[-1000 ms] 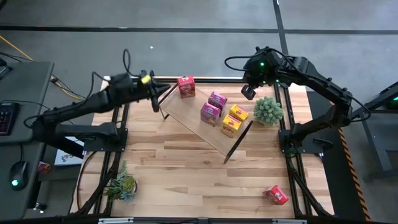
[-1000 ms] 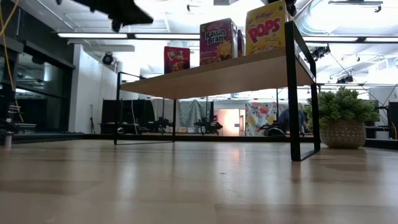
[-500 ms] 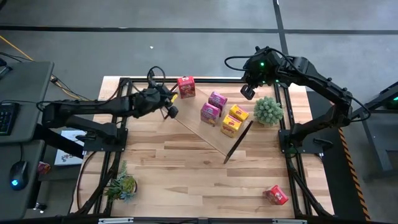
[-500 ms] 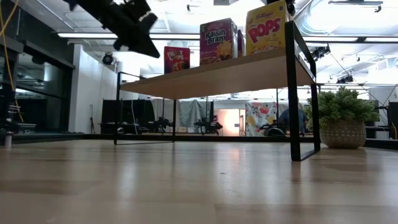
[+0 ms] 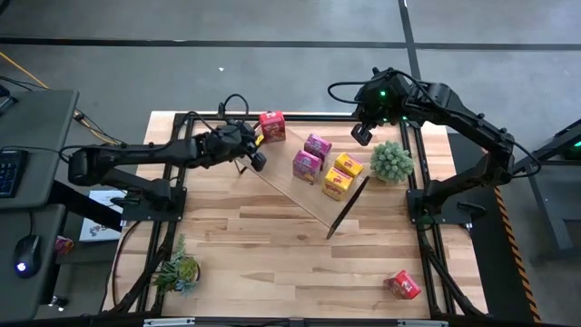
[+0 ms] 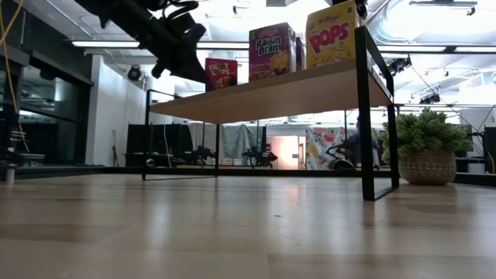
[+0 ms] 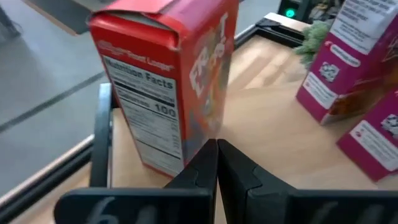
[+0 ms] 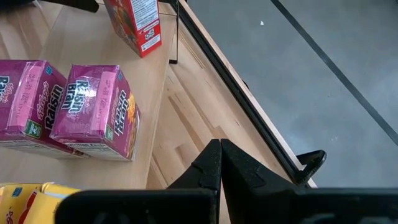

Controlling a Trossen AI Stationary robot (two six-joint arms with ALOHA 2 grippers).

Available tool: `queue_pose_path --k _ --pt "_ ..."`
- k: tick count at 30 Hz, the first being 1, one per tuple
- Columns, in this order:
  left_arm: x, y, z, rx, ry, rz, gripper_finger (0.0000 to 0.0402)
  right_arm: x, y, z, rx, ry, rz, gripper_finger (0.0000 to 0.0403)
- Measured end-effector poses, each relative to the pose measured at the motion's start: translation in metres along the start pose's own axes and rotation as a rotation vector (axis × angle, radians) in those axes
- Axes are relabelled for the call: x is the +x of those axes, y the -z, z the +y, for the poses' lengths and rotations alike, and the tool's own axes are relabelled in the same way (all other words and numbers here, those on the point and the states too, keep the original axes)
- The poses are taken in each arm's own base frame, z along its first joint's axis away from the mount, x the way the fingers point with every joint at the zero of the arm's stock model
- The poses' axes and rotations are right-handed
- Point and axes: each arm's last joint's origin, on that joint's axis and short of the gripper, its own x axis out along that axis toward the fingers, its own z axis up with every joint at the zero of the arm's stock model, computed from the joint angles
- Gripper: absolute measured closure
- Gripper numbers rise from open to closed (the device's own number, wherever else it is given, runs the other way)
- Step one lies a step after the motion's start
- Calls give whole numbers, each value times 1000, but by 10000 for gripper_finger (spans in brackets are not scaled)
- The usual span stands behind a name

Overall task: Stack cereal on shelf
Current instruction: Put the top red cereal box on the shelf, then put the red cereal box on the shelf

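The shelf (image 5: 280,178) stands slantwise on the table's far half. On it stand a red cereal box (image 5: 271,126) at its far left end, two magenta boxes (image 5: 312,155) in the middle and two yellow boxes (image 5: 342,174) near its right end. Another red box (image 5: 402,284) lies on the table at the near right. My left gripper (image 5: 257,160) is shut and hovers over the shelf's left end, just short of the red box (image 7: 168,81). My right gripper (image 5: 363,134) is shut and waits above the table's far edge, beside the shelf (image 8: 81,37).
A potted plant (image 5: 391,161) stands right of the shelf's right end, close to my right arm. A second small plant (image 5: 180,271) lies at the near left. The table's near half (image 5: 272,254) is bare wood. Dark frame rails run along both side edges.
My left gripper has gone toward the table's right edge and down, from left of the shelf to over its left end, close to the red box. It has turned so that its fingers point at that box. The boxes and the shelf have stayed where they were.
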Motion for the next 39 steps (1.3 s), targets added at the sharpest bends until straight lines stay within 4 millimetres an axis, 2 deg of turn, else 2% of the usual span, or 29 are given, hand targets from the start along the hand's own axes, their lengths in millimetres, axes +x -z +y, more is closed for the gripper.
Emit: queue_pose_path --k 6,14,30,35,39 --pt "1 0 2 -57 63 18 401 0 -1 0 1 0 -6 402" --pt "5 -4 17 -49 -38 -11 401 0 -1 0 1 0 -7 402" --pt "11 -14 42 -26 -74 -68 401 0 -2 0 22 -1 -22 402" --pt "-4 -23 51 15 -119 -120 401 0 -2 0 25 -1 -21 402" --pt "-34 -36 61 12 -144 -222 401 0 -2 0 32 0 -21 402"
